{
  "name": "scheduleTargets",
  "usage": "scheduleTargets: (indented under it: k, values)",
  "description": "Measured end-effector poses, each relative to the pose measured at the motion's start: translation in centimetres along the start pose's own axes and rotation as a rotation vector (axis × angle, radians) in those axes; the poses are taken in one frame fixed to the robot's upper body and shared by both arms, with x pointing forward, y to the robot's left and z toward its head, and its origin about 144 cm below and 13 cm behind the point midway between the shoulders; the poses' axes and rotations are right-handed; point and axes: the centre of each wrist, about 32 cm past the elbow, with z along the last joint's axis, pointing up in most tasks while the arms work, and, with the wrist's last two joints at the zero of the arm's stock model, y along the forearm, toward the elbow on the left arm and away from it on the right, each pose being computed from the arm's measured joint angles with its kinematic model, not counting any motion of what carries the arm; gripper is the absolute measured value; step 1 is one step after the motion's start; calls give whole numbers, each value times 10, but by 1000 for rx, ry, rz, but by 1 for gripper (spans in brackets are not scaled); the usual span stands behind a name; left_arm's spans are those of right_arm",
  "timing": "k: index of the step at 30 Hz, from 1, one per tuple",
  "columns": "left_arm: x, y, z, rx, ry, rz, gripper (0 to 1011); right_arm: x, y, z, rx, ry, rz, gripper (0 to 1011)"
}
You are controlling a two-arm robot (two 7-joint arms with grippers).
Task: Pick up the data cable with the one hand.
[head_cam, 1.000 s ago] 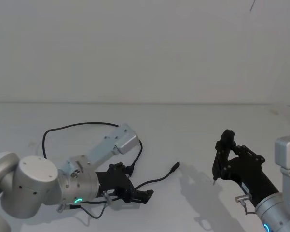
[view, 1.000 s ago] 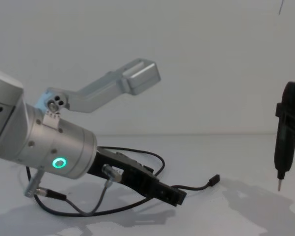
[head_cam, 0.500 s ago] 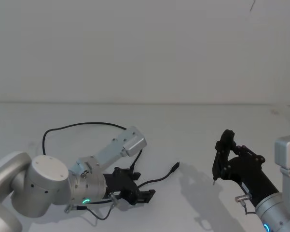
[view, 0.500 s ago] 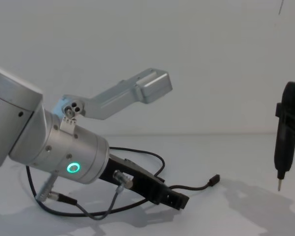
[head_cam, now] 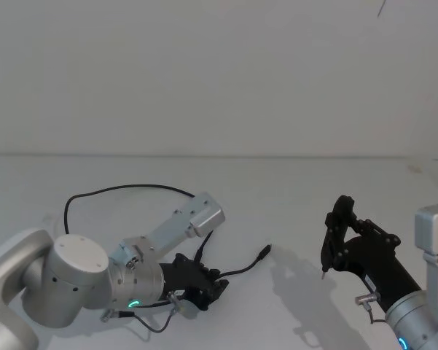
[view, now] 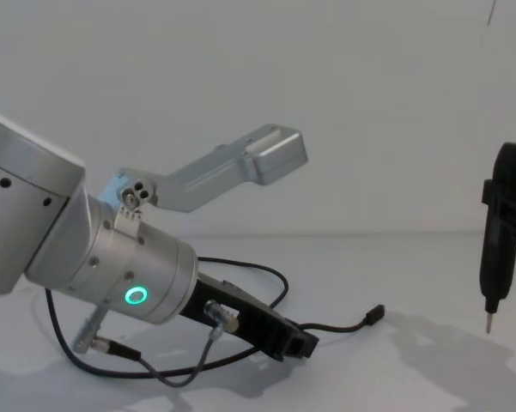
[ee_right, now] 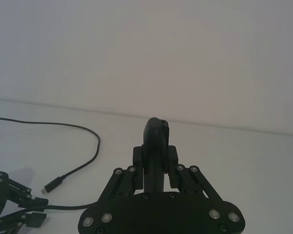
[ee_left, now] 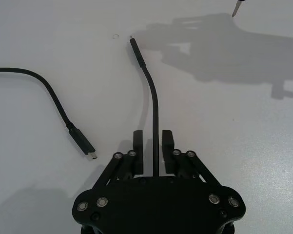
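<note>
1. Black data cable (head_cam: 124,188) lies on the white table (head_cam: 291,182). It loops from the far left round behind the left arm, and its free end reaches out toward the right.
2. The left gripper (head_cam: 217,284) sits low over the table, across the cable's middle run. In the left wrist view the cord passes straight between its fingers (ee_left: 138,146). They stand apart with a gap on either side, so nothing is pinched yet.
3. Compared with a second ago, the left arm has pushed forward and rolled. In the chest view its green ring (view: 136,296) now sits farther right and a little lower, and the silver camera bracket (view: 270,154) has swung right too.
4. Half a second ago the fingers looked spread wide in the head view. Now they are drawn closer together around the cord.
5. The cable itself has not shifted, and its far plug rests on the same spot of table.
6. The right gripper (head_cam: 340,244) hangs at the right, well apart from the cable. It is clenched on a pen-shaped tool (view: 500,232) pointing tip-down, unchanged across the frames.
</note>
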Motion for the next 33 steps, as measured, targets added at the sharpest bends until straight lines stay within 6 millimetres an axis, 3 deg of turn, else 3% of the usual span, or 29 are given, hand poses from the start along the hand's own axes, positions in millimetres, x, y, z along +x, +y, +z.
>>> scheduleTargets:
  k: [6, 9, 21, 33]
  values:
    - [0, -1, 0, 1, 0, 0, 76, 0, 0, 0, 0, 0, 0, 279]
    - [0, -1, 0, 1, -1, 0, 37, 0, 0, 0, 0, 0, -1, 279]
    - [3, 8, 1, -44, -52, -40, 37, 2, 5, 16, 43, 28, 9, 279]
    - [12, 35, 0, -106, -120, -81, 37, 6, 18, 39, 93, 77, 30, 279]
